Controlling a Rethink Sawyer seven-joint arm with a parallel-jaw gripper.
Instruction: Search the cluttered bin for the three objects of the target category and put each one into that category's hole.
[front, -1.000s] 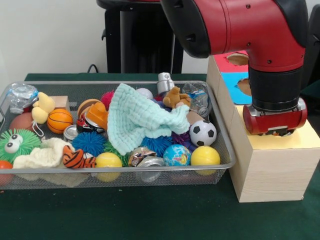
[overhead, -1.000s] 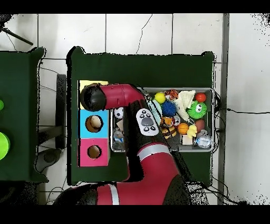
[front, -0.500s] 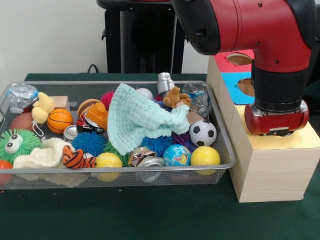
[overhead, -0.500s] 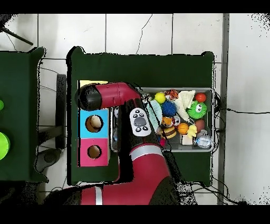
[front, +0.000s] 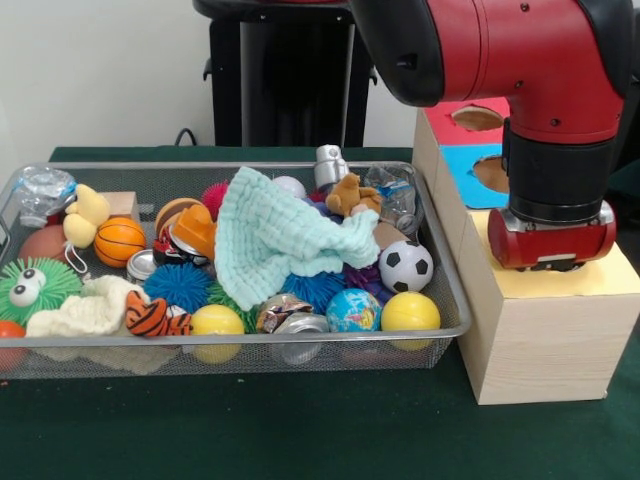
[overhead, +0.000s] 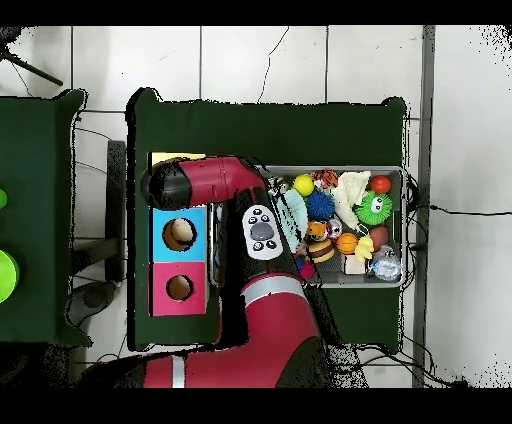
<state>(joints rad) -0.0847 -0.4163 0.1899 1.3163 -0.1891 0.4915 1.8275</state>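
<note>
Clutter fills the wire bin (front: 455, 292), and nothing in view says which category is the target, so handling is a judgement per kind.

The balls look light and firm but smooth. The soccer ball (front: 406, 265), yellow ball (front: 410, 311) and globe ball (front: 352, 309) crowd the bin's front right corner, and the basketball (front: 120, 240) sits toward its left edge. They would likely roll or squirt out of a pinch, so a grip straight across the middle suits them.

The plush pieces, a brown bear (front: 352, 193) at the back edge and a tiger (front: 155, 315) at the front edge, seem soft and forgiving. A bunched fold anywhere would do.

The crushed can (front: 290, 318) by the front edge looks stiff, thin and slippery.

A mint cloth (front: 280, 235) drapes the middle and probably hides more.

The gripper (front: 553, 262) is out of the bin entirely. It hangs low over the yellow end (front: 615, 278) of the wooden box (front: 540, 350), beside the bin's right edge, and the overhead view agrees (overhead: 165, 183). The wrist housing hides its working end, so I cannot tell whether it is parted, closed or carrying anything. All the candidates lie in the bin, apart from the tool.
</note>
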